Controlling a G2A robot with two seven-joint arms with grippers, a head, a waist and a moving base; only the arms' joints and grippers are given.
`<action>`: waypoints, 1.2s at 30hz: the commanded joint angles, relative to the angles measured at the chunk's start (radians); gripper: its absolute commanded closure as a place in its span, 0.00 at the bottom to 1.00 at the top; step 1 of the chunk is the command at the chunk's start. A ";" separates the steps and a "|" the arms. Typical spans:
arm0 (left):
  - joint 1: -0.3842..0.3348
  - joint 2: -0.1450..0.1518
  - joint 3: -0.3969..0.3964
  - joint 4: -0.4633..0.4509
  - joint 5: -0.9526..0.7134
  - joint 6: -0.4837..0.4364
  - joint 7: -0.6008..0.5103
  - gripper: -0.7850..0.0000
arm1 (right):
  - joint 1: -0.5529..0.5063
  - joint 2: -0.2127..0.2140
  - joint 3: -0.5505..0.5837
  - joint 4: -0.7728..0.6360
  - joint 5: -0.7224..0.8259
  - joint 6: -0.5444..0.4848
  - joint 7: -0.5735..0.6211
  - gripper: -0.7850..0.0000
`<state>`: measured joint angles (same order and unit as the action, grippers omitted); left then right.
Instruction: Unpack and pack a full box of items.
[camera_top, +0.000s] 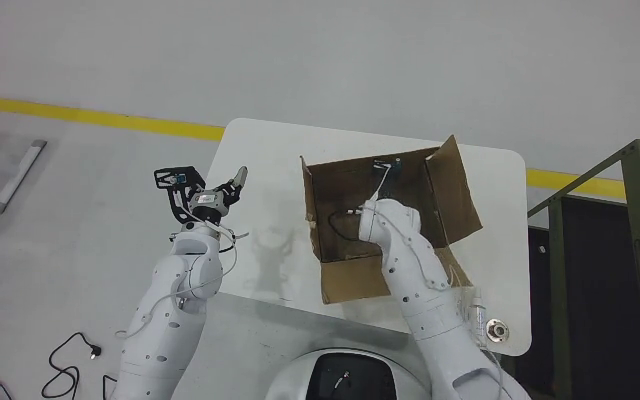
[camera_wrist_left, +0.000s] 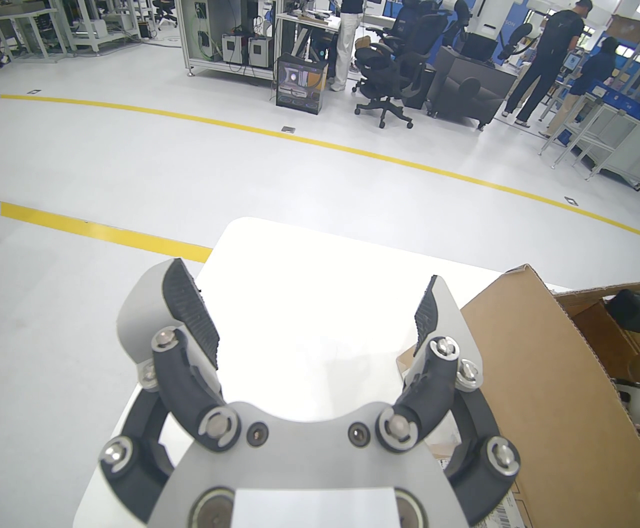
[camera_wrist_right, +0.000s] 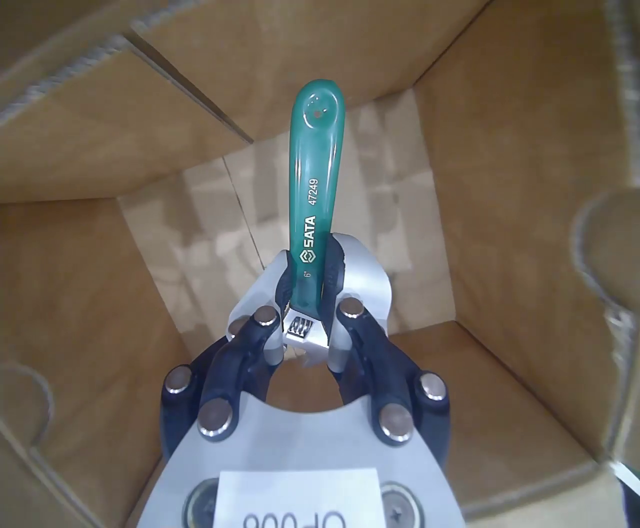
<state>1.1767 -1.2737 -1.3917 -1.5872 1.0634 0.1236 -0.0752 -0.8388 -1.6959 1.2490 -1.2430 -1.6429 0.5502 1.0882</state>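
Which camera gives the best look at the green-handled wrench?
Right wrist view: the adjustable wrench sits mid-picture, green handle pointing into the cardboard box, right gripper shut near its steel head. The top view catches a green speck past the arm; the left wrist view faces the box's outer wall.

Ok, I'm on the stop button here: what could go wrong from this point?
1. The right gripper holds the wrench near its head, so the long handle may pivot or slip.
2. The handle points into the box and could catch a wall or flap.
3. The left gripper is open, apart from the box and not steadying it; the box might shift.
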 joint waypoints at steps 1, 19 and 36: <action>0.000 0.000 0.000 0.000 0.000 0.000 0.000 0.00 | -0.044 0.005 0.007 -0.107 -0.034 -0.017 0.047 1.00; 0.000 0.000 0.000 0.000 0.000 0.000 0.000 0.00 | -0.186 0.015 0.051 -0.471 -0.148 -0.107 0.202 1.00; 0.000 0.000 0.000 0.000 0.000 0.000 0.000 0.00 | -0.225 0.015 0.068 -0.554 -0.189 -0.151 0.264 1.00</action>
<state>1.1767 -1.2737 -1.3917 -1.5872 1.0634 0.1236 -0.0752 -1.0633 -1.6809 1.3167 -1.7973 -1.8318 0.3992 1.3519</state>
